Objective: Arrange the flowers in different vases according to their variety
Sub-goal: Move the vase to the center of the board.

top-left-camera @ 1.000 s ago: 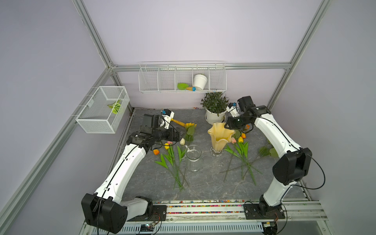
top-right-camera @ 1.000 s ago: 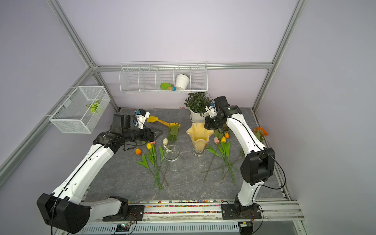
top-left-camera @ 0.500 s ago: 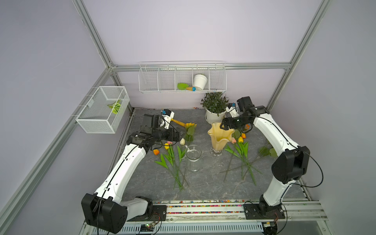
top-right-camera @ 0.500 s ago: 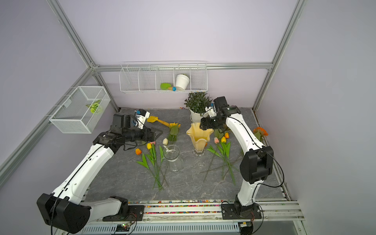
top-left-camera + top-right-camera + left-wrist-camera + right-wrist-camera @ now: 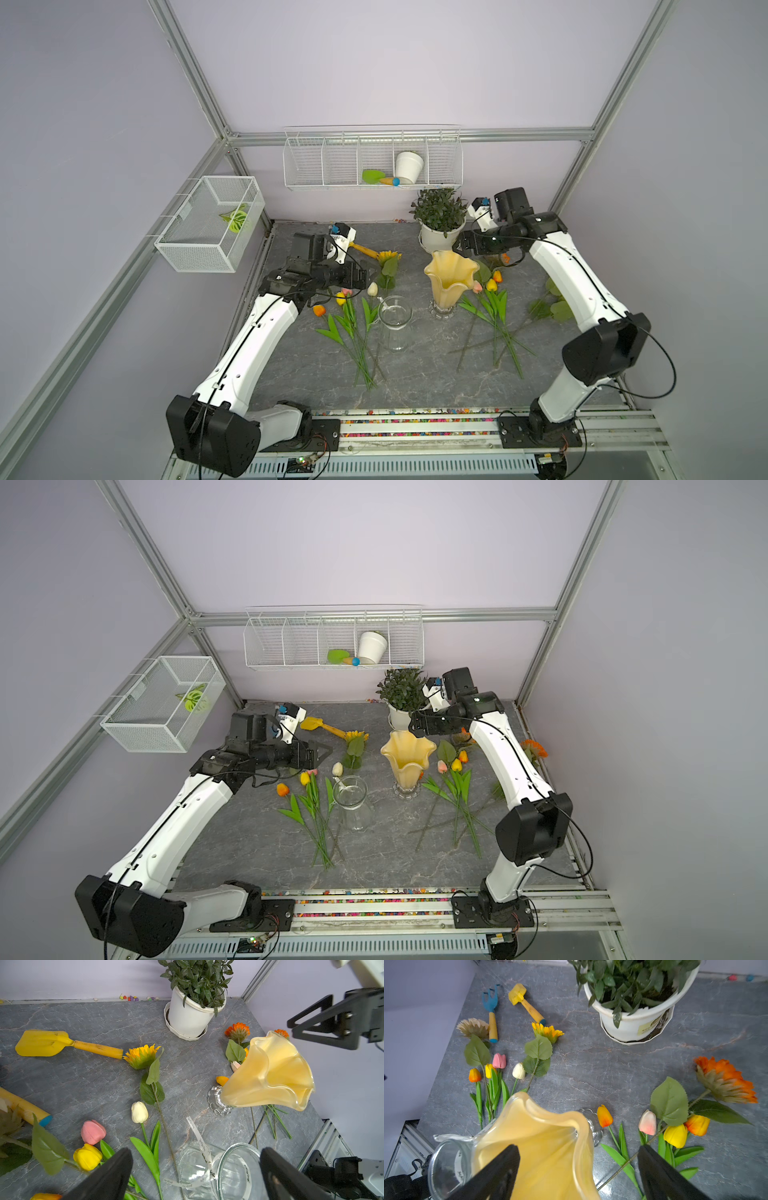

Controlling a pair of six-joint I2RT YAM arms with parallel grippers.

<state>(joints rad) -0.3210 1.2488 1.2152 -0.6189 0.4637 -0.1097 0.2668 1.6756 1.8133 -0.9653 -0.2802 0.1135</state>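
The tall pale-yellow vase (image 5: 451,278) stands mid-table with nothing in it (image 5: 550,1147). The clear vase (image 5: 395,322) stands to its left, a white ribbon round its neck. My right gripper (image 5: 459,247) hangs open just above the yellow vase's far rim (image 5: 578,1148), holding nothing. My left gripper (image 5: 372,272) is open and empty over the table, left of the clear vase (image 5: 195,1151). Tulips (image 5: 345,307) and a yellow sunflower (image 5: 388,255) lie left of the vases. More tulips (image 5: 490,286) and an orange flower (image 5: 724,1080) lie to the right. A cream flower (image 5: 473,1026) lies at the far left.
A potted green plant (image 5: 439,220) stands behind the yellow vase, close to my right wrist. A yellow toy shovel (image 5: 363,249) and a blue rake (image 5: 491,1001) lie at the back left. A wire shelf (image 5: 372,158) and a mesh box (image 5: 208,224) hang on the walls.
My right gripper has gone from shut to open above the yellow vase and risen slightly. The left arm has not moved.
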